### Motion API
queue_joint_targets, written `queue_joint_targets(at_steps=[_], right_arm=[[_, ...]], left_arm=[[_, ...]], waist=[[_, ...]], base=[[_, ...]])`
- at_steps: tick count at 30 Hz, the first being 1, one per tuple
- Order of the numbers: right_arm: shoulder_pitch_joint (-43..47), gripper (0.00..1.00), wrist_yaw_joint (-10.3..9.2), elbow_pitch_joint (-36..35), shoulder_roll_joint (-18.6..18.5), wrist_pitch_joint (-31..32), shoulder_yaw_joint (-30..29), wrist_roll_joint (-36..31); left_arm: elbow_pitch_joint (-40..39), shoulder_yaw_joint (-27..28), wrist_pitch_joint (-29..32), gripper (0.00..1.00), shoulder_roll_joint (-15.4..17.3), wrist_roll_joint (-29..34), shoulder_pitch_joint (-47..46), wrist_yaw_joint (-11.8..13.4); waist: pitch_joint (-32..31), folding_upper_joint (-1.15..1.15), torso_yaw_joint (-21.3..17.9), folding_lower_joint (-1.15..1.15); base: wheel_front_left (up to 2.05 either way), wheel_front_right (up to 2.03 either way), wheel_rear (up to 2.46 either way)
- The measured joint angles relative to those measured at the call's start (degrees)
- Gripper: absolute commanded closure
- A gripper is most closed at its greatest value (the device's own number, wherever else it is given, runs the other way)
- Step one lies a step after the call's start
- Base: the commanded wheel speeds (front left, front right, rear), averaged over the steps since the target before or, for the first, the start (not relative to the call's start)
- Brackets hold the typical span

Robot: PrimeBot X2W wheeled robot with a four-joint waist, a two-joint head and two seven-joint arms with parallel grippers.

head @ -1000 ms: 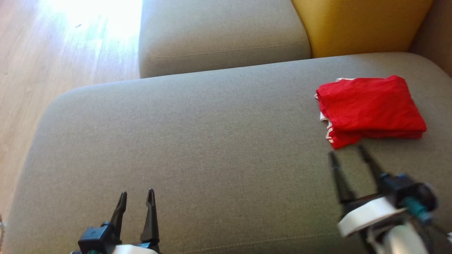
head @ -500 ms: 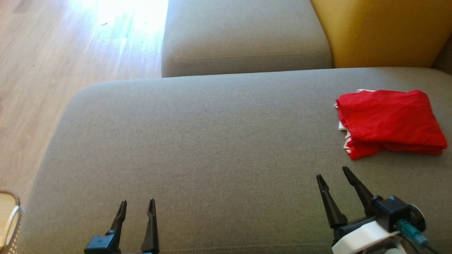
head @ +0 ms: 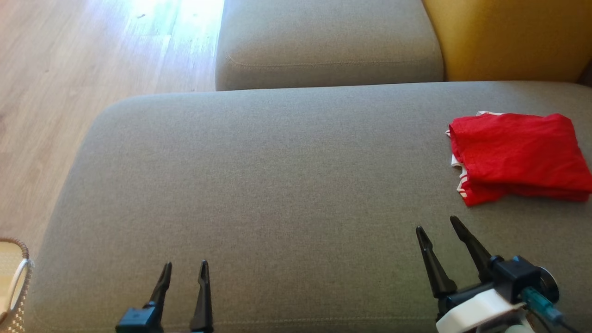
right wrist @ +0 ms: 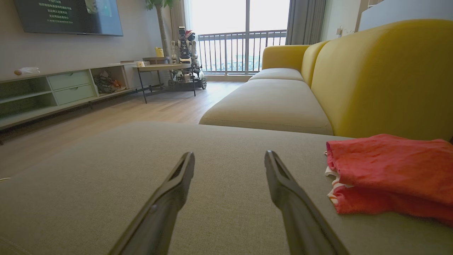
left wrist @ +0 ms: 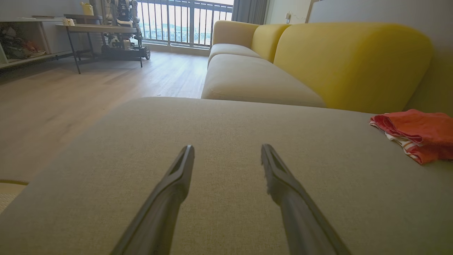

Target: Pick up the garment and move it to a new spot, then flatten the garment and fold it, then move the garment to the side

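Far from the garment point(head: 518, 155), head view catches a basket point(head: 15, 276).

The only writing I can spot is on the dark wall screen point(right wrist: 67, 17), far ahead of the right claw point(right wrist: 229, 154) and up to its left. A few short lines of pale characters sit near the screen's top edge, too small and blurred to make out. Nothing else here carries legible lettering.
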Motion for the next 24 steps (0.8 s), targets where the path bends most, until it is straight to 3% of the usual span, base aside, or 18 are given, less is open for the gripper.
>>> queue_joint_targets(at_steps=[1, 7, 24], right_arm=[[-0.01, 1.00, 0.00, 0.48, 0.01, 0.02, 0.05, 0.00], [2.01, 1.00, 0.00, 4.98, 0.03, 0.35, 0.33, 0.37], [2.03, 1.00, -0.01, 5.32, 0.02, 2.52, -0.11, 12.72]], left_arm=[[0.40, -0.10, 0.10, 1.00, -0.01, -0.01, 0.01, 0.05], [4.70, -0.37, 0.29, 1.00, -0.01, -0.47, 1.85, 0.08], [5.88, 0.80, 2.18, 1.00, 0.14, -12.54, 0.12, -1.51]], waist=[[0.03, 0.00, -0.01, 0.00], [0.15, 0.00, -0.05, 0.00], [0.87, 0.00, -0.55, 0.00]], base=[[0.00, 0.00, 0.00], [0.00, 0.00, 0.00], [0.00, 0.00, 0.00]])
